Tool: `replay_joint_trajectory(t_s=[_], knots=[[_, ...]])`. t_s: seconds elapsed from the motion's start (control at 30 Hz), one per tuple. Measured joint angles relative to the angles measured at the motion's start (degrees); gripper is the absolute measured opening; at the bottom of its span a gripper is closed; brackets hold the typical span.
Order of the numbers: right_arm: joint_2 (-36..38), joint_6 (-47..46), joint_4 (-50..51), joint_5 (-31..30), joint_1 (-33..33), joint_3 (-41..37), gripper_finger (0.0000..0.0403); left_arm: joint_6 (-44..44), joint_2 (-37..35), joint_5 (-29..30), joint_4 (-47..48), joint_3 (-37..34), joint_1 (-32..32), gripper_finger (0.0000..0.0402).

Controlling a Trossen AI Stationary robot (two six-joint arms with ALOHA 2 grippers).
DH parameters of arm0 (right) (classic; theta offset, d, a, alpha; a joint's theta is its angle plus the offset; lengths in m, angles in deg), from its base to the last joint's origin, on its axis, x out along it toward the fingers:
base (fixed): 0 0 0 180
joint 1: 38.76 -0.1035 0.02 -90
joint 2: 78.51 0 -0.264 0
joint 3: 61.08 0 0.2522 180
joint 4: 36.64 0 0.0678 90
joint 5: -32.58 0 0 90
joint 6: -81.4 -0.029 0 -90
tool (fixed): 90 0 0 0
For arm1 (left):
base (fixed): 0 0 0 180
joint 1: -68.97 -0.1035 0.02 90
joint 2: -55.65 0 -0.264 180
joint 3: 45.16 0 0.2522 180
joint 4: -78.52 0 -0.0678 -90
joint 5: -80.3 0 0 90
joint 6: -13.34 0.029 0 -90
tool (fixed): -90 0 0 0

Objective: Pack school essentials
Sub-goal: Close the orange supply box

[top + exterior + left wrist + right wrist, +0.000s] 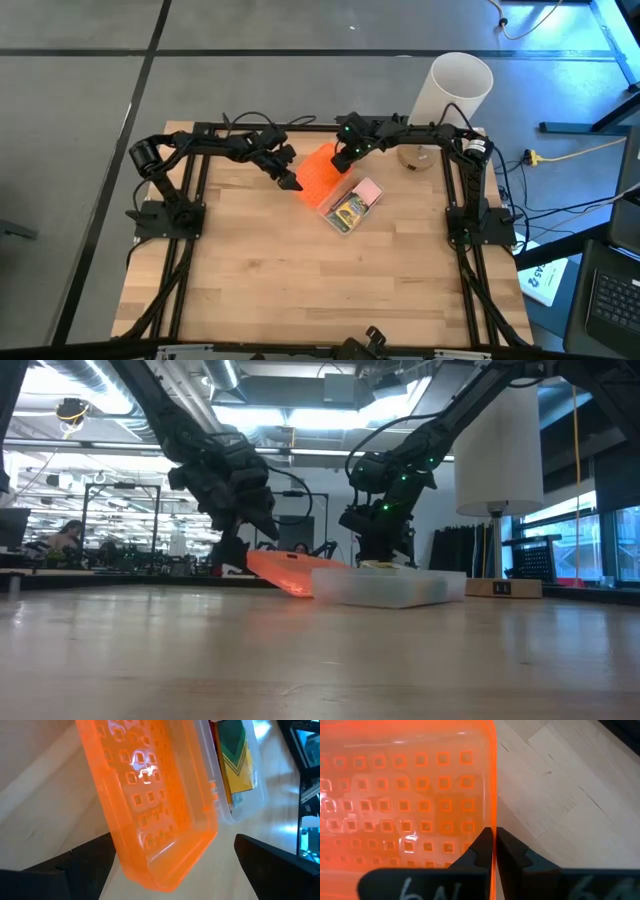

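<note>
Lying in the clear box (352, 208) at mid-table, the yellow-green crayon box (349, 208) and pink pad (368, 190) are seen. The orange lid (318, 172), tilted open, is pinched at its edge by the right gripper (343, 155). The left gripper (288, 178) is spread wide beside the lid, empty.

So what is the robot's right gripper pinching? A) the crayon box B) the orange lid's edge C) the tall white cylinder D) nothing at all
B: in the right wrist view, the right gripper has its fingers shut on the thin edge of the orange lid, which stands open beside the clear box.
</note>
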Motion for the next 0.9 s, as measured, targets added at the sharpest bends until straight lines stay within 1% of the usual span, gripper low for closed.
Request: replay_joint_trajectory(t_s=[0.2, 0.5, 0.7, 0.77, 0.83, 0.9], knots=[[0.0, 0.1, -0.1, 0.3, 0.0, 0.1, 0.0019, 0.1, 0.0, -0.1, -0.2, 0.0, 0.0, 0.0394], [0.0, 0.3, 3.0, 0.4, 0.0, 4.1, 0.0024, 0.2, 0.0, -0.2, -0.3, 0.0, 0.0, 0.0394], [0.0, 0.2, 4.1, 0.4, 0.0, 4.7, 0.0028, 0.3, 0.0, -0.2, -0.2, 0.0, 0.0, 0.0394], [0.0, 1.0, 4.2, 1.4, 0.0, 4.7, 0.0028, 1.0, 0.0, -0.2, -0.2, 0.0, 0.0, 0.0394], [0.0, 1.4, 4.0, 4.0, 0.1, 4.7, 0.0028, 1.3, 0.0, -0.2, -0.2, 0.0, 0.1, 0.0394], [0.0, 1.5, 3.8, 4.8, 0.1, 4.7, 0.0029, 1.3, 0.0, -0.2, -0.2, 0.0, 0.3, 0.0394]])
